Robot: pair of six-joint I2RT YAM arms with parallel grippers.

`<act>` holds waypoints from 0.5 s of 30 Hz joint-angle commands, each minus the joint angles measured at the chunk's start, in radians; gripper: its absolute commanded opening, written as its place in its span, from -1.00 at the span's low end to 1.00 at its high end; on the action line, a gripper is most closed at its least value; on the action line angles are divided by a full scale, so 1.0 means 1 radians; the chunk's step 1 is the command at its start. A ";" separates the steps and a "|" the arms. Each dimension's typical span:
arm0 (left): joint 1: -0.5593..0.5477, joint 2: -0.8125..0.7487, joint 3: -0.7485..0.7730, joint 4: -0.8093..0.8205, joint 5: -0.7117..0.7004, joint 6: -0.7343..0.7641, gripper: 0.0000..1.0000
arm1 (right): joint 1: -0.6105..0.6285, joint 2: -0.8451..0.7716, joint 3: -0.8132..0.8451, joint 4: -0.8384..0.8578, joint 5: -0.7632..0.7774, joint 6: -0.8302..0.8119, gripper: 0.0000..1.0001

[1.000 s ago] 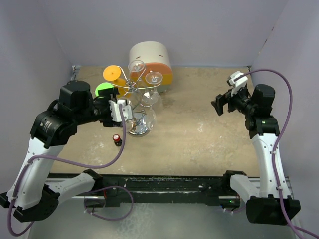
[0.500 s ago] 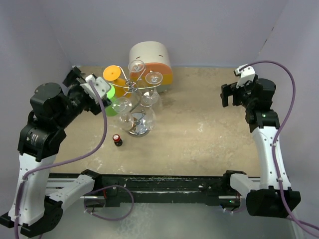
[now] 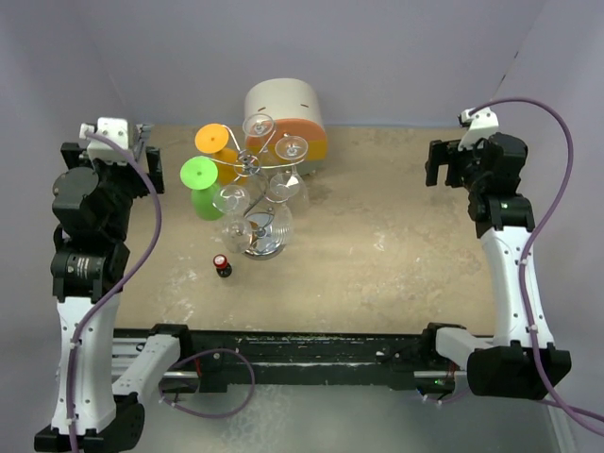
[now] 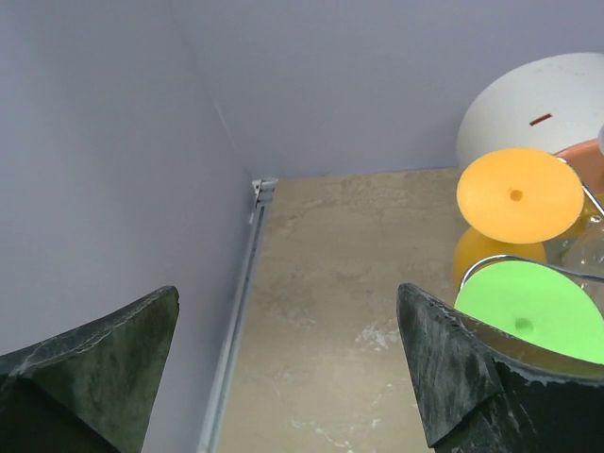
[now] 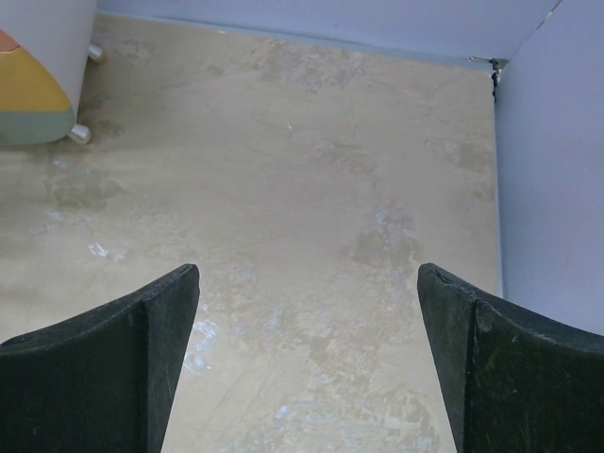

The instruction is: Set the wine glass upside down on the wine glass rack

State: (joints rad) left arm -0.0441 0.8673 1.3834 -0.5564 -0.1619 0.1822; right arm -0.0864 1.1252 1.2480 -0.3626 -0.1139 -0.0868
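The wine glass rack (image 3: 249, 166) is a silver wire stand on a round shiny base (image 3: 263, 238) at the back left of the table. Several glasses hang on it upside down: four clear ones (image 3: 258, 125), one with an orange foot (image 3: 213, 138) and one with a green foot (image 3: 199, 172). The green foot (image 4: 530, 304) and the orange foot (image 4: 519, 193) show in the left wrist view. My left gripper (image 3: 140, 149) (image 4: 288, 368) is open and empty by the left wall, apart from the rack. My right gripper (image 3: 437, 164) (image 5: 307, 359) is open and empty at the far right.
A round white-and-orange drum (image 3: 286, 117) stands behind the rack and shows in both wrist views (image 4: 552, 104) (image 5: 36, 71). A small red-capped bottle (image 3: 222, 265) stands in front of the rack. Purple walls close the left, back and right sides.
My left gripper has drawn back from the rack to the back left corner, empty. My right gripper has moved back and to the right.
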 commanded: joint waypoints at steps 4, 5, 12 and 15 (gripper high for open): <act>0.042 -0.073 -0.137 0.148 -0.121 -0.197 0.98 | -0.006 -0.016 0.064 -0.019 0.012 -0.021 1.00; 0.042 -0.077 -0.159 0.168 -0.128 -0.193 0.98 | -0.006 -0.031 0.049 -0.006 0.019 -0.023 1.00; 0.043 -0.120 -0.275 0.296 -0.182 -0.162 0.98 | -0.006 -0.160 -0.057 0.115 0.157 -0.050 1.00; 0.043 -0.124 -0.271 0.272 -0.163 -0.131 0.98 | -0.006 -0.170 -0.046 0.099 0.150 -0.066 1.00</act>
State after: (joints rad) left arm -0.0074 0.7593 1.1038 -0.3614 -0.3141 0.0368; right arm -0.0864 0.9825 1.1893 -0.3351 -0.0109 -0.1196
